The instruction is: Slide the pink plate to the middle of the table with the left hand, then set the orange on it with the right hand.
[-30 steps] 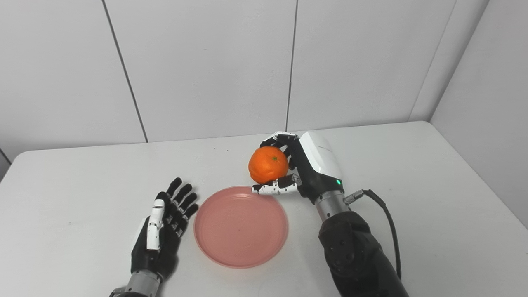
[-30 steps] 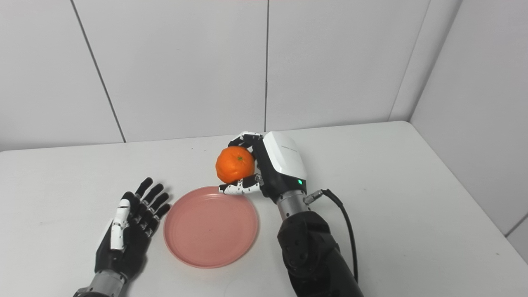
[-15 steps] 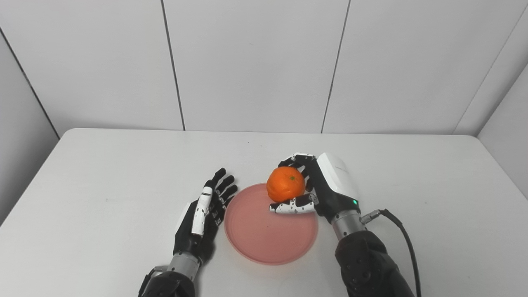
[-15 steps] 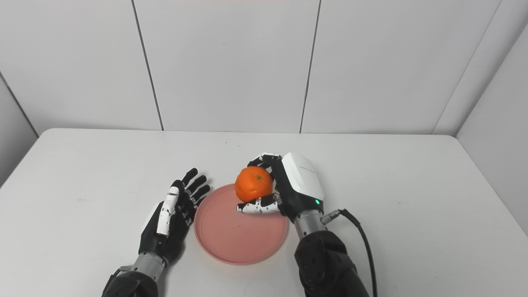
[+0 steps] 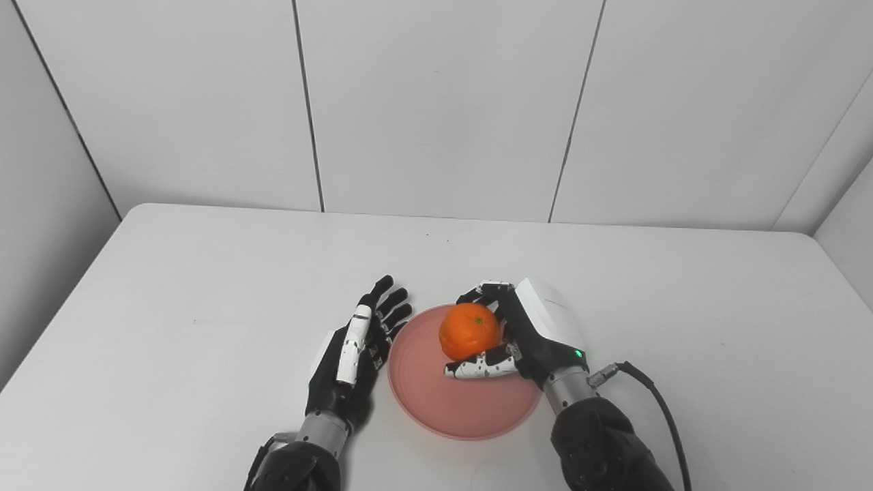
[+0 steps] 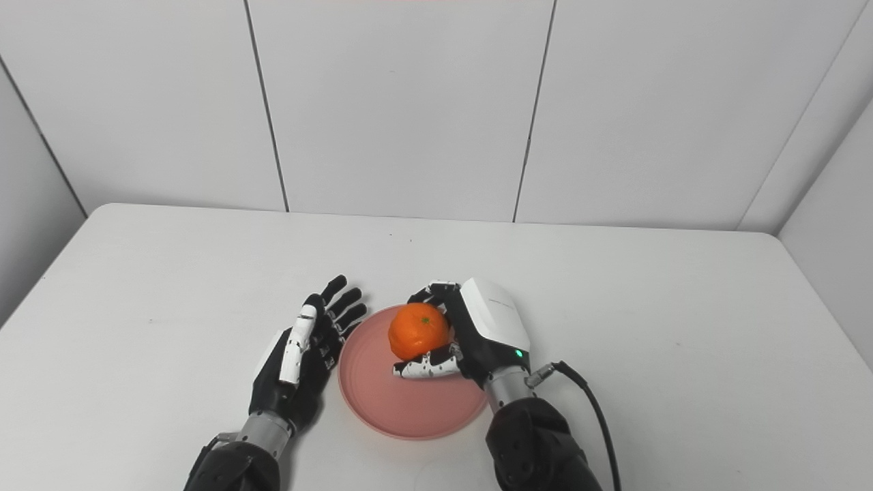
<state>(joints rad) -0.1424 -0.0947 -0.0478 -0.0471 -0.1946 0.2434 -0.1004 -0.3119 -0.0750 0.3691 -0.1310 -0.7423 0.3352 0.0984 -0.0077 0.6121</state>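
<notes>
The pink plate [image 5: 443,409] lies on the white table near the front, about mid-width. Over its far right part my right hand [image 5: 528,334] is shut on the orange [image 5: 468,331], thumb under it and fingers curled behind; I cannot tell whether the orange touches the plate. My left hand [image 5: 351,354] rests open just left of the plate's rim, fingers stretched forward and holding nothing. In the right eye view the orange [image 6: 418,331] and plate [image 6: 402,406] stand the same way.
The white table [image 5: 204,286] runs to grey wall panels at the back and sides. A black cable [image 5: 658,409] trails from my right wrist toward the front right.
The camera has swung left, shifting the whole picture. My right hand has carried the orange from beyond the plate's far rim to over the plate and lower. The left hand stays beside the plate.
</notes>
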